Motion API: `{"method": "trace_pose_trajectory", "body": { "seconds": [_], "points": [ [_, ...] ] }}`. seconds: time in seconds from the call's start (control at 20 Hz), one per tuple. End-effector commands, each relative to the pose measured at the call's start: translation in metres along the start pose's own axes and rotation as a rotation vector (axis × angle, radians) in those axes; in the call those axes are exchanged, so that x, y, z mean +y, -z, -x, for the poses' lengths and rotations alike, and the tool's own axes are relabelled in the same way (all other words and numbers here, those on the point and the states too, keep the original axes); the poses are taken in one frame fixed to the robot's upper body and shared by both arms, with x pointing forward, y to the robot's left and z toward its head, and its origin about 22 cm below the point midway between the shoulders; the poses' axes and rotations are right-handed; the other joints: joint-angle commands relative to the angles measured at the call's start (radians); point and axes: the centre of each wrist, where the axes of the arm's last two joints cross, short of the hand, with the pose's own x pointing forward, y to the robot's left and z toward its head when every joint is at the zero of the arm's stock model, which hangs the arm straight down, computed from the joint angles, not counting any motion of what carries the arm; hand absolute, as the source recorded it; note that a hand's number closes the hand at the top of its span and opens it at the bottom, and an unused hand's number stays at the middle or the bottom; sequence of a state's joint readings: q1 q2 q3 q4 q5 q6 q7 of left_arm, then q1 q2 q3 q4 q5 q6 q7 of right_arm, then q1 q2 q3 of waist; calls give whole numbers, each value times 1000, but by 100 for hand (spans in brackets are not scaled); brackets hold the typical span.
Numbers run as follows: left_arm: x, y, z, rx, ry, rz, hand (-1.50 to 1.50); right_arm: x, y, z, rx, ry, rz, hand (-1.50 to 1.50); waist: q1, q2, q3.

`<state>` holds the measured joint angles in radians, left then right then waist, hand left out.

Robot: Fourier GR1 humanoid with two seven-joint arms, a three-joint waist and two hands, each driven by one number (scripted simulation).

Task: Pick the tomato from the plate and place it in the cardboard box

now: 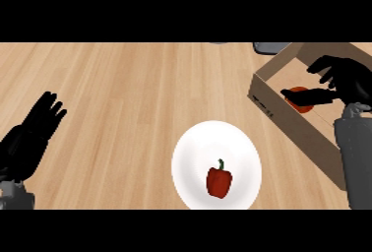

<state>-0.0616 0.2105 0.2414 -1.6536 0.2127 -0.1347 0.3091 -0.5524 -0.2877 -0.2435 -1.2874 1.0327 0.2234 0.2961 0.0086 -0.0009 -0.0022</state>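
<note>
Nearly done, by the look: right hand (335,78) is over the cardboard box (291,115) at far right w/ fingers open, the tomato (298,97) released; left hand (33,135) rests spread near left; pepper (219,181) on plate (200,142).

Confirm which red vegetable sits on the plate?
The red bell pepper, green stem up, on the white plate. The tomato is under the right hand, in the cardboard box.

Place: you are looking down at a kitchen counter.
Surface (123,98): pale wood-grain planks, which you see across the whole view.
Tableware: a white plate (200,142) lies on it.
Food: a red pepper (219,181) rests on that plate.
</note>
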Motion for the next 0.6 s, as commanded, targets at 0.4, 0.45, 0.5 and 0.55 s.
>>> {"method": "trace_pose_trajectory", "body": {
  "seconds": [0.4, 0.45, 0.5, 0.55],
  "points": [
    [-4, -18, 15, 12, -4, 6, 0, 6, 2, 20, -55, 451, 205, -150, 1, -1, 4],
    [-2, -5, 2, 11, 0, -16, 0, -6, -3, 24, -70, 515, 224, -150, -22, -4, 4],
    [3, -9, 9, 11, -5, -14, 0, -10, -2, 41, -59, 556, 262, -150, -17, -1, 4],
    [-17, -15, 11, 4, 0, -16, 0, -8, -4, 43, -29, 598, 276, -150, -14, -3, 4]
  ]
}}
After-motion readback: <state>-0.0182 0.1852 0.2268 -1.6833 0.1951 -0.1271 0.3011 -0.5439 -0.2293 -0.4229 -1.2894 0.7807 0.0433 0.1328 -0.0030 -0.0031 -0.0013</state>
